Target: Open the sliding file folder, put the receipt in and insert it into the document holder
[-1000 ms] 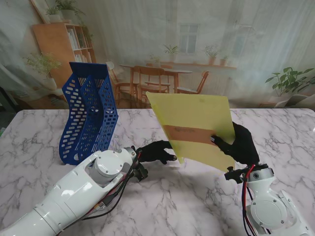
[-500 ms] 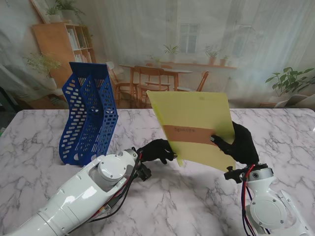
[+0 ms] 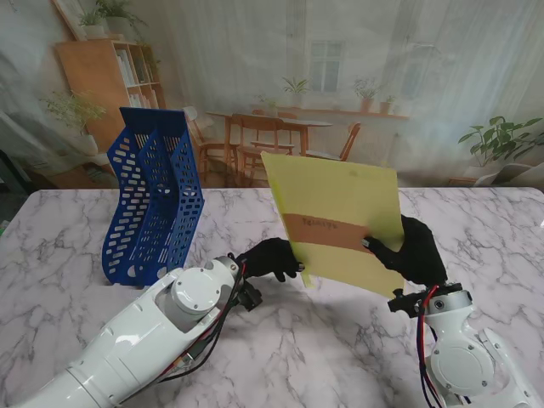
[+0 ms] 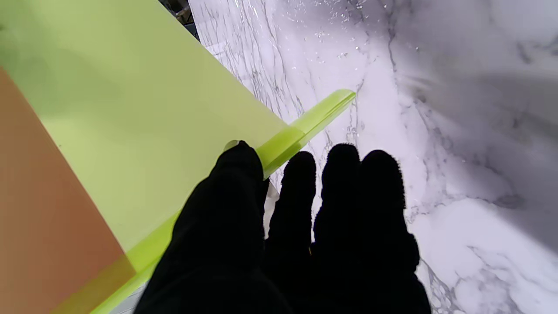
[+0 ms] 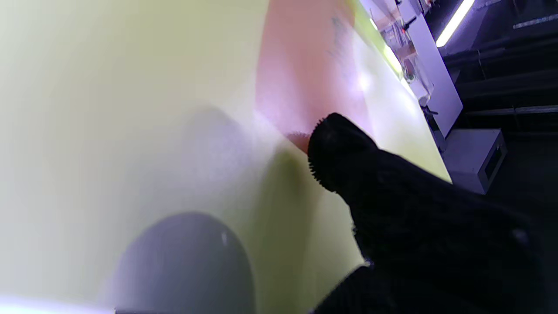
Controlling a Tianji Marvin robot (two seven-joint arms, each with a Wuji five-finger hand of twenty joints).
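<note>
The yellow-green sliding file folder (image 3: pixel 340 223) stands tilted above the table, with the pink receipt (image 3: pixel 327 232) showing through it as a band. My right hand (image 3: pixel 414 251) is shut on the folder's right edge, thumb (image 5: pixel 335 144) pressed on the sheet (image 5: pixel 130 109). My left hand (image 3: pixel 272 259) pinches the folder's lower left corner; in the left wrist view its thumb (image 4: pixel 235 174) lies on the green slide bar (image 4: pixel 305 126) along the folder's (image 4: pixel 130 109) edge, the other fingers (image 4: pixel 348 183) behind it. The blue mesh document holder (image 3: pixel 153 204) stands at the far left.
The marble table (image 3: pixel 340 331) spreads under both arms. A printed backdrop of a room hangs behind the table's far edge. The left forearm (image 3: pixel 144 340) reaches across the near left of the table.
The folder has shifted slightly right and a little lower, held in both hands. The left arm has edged forward and rightward with it.
</note>
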